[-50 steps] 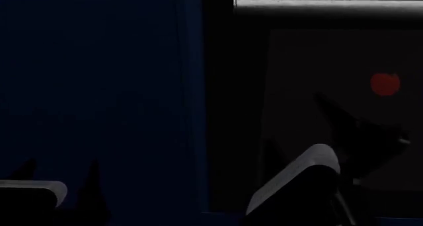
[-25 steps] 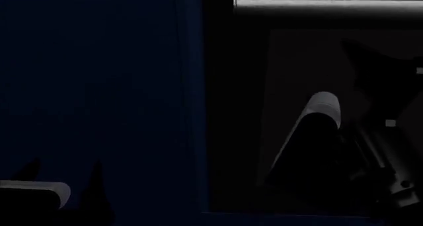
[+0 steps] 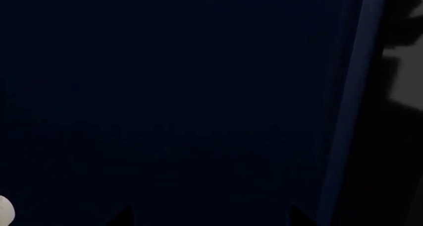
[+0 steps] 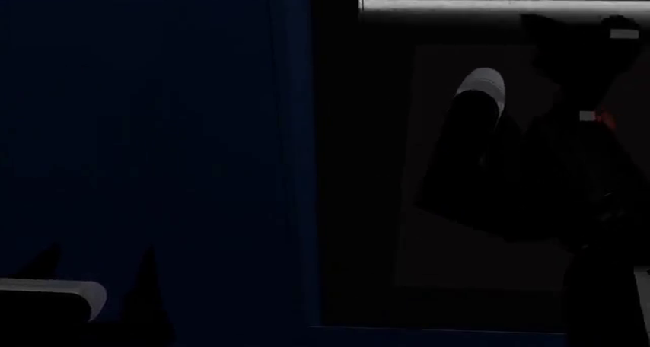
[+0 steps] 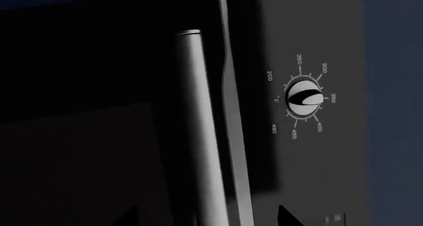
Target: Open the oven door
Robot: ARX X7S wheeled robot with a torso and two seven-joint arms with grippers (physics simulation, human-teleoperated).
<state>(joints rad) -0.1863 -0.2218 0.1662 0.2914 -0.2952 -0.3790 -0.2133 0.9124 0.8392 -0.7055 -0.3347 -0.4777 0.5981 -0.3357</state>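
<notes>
- The wide black oven door with dark glass window point(image 4: 477, 233) is sitting closed, right of the dark blue cabinet door point(image 4: 152, 134).
- The right gripper point(image 4: 568, 50) is hanging just below the long silver-grey bar handle point(image 4: 447, 5); its opening I cannot tell.
- The left gripper point(image 4: 97, 267) is resting low, fingers apart, holding nothing.

There was one oven door point(image 4: 366, 172) with one bar handle point(image 5: 198, 137), one temperature dial point(image 5: 305, 98) (marked 200 to 450), and one blue cabinet door point(image 4: 142, 149).

The oven door point(image 4: 366, 172) was black, its bar handle point(image 5: 198, 137) silver-grey; the cabinet door point(image 4: 152, 134) dark blue.
</notes>
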